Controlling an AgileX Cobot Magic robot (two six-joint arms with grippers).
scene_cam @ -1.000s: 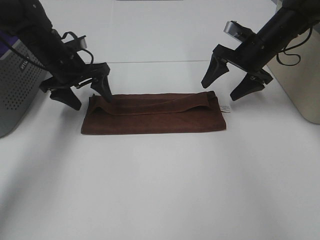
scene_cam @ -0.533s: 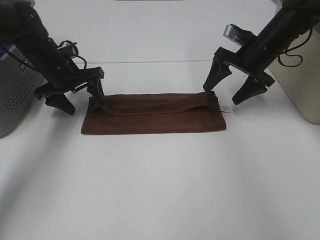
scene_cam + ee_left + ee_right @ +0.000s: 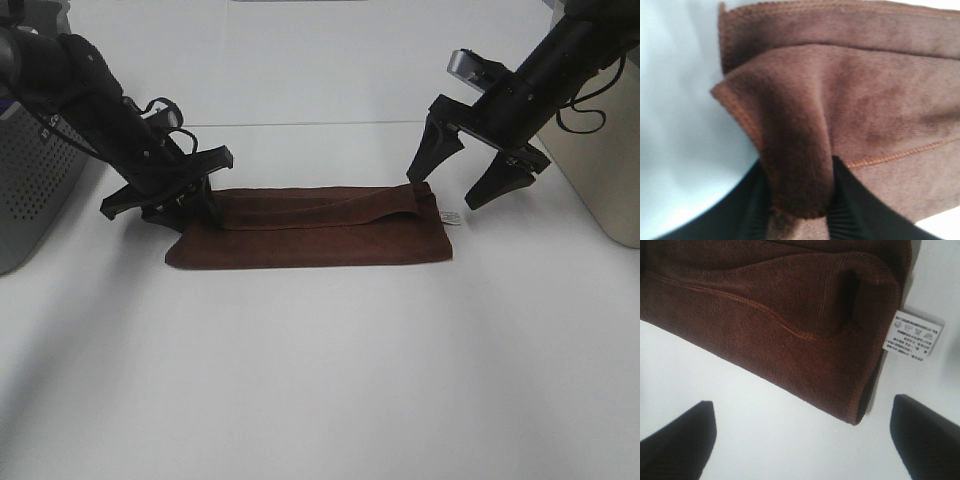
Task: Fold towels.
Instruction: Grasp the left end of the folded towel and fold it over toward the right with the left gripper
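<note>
The dark reddish-brown towel lies folded into a long strip on the white table. Its small white tag sticks out at the right end. My left gripper is down at the towel's left end. In the left wrist view it is shut on a raised fold of the towel, with cloth pinched between the fingers. My right gripper is open and hovers just above the right end. In the right wrist view its fingers straddle the towel's corner and tag without touching.
A grey perforated box stands at the left edge, close behind the left arm. A beige box stands at the right edge, beside the right arm. The white table extends in front of the towel.
My left gripper has dropped, tilted and closed on the towel's left end, pulling that edge slightly. My right gripper moved slightly nearer the right end, still open.
</note>
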